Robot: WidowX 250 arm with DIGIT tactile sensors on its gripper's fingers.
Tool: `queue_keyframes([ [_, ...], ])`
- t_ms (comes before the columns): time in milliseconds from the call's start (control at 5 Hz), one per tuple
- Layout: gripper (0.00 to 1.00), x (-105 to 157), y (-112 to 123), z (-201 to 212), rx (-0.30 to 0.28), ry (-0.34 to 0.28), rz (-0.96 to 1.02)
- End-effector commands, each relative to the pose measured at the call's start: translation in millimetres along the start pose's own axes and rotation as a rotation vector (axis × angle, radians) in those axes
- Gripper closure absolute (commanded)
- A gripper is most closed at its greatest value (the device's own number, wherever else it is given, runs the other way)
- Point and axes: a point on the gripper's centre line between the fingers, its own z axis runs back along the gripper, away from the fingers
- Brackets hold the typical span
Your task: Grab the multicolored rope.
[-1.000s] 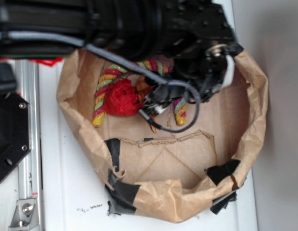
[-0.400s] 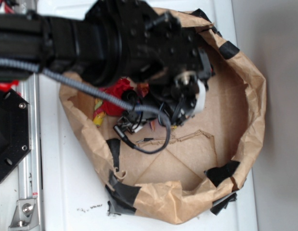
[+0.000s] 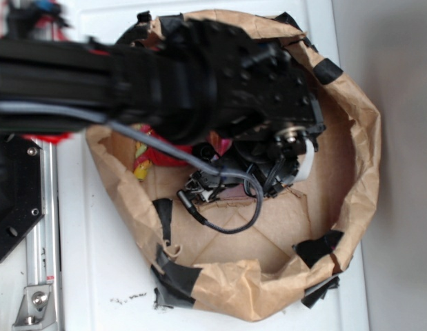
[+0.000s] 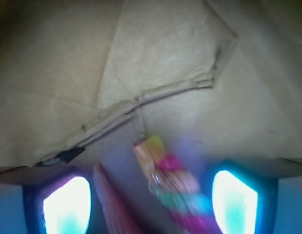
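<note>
In the wrist view one end of the multicolored rope [image 4: 166,181], with yellow, pink and green strands, lies on the brown paper between my two bright fingertips [image 4: 67,204]. There is a gap on each side of it. My gripper [image 4: 151,202] is open and sits low over the bag floor. In the exterior view the black arm and gripper [image 3: 282,162] cover most of the rope. Only a yellow bit of the rope's other end [image 3: 139,162] shows at the left, beside the red woven ball [image 3: 166,157].
Everything lies in a crumpled brown paper bag [image 3: 358,172] with black tape on its rim, on a white table. A pink-brown object [image 4: 109,200], perhaps the shell, lies between the left fingertip and the rope. A paper seam [image 4: 155,95] crosses the floor ahead. A grey cable [image 3: 227,224] loops below the wrist.
The arm has moved further over the bag and toward its middle. It now hides most of the rope and ball, which were in plain view a second ago.
</note>
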Motion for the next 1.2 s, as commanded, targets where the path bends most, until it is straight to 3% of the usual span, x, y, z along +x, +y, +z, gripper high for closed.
queue_keyframes([
  [0,0.00,13.1,7.5,1.3,0.069,0.001,0.022],
  [200,1.00,10.3,6.6,3.0,0.107,-0.005,0.064],
  [400,1.00,7.5,7.1,4.4,0.107,-0.016,0.082],
  [800,1.00,3.7,7.9,9.9,0.172,-0.053,0.147],
  [1000,1.00,-3.5,18.2,23.4,0.297,-0.056,0.329],
])
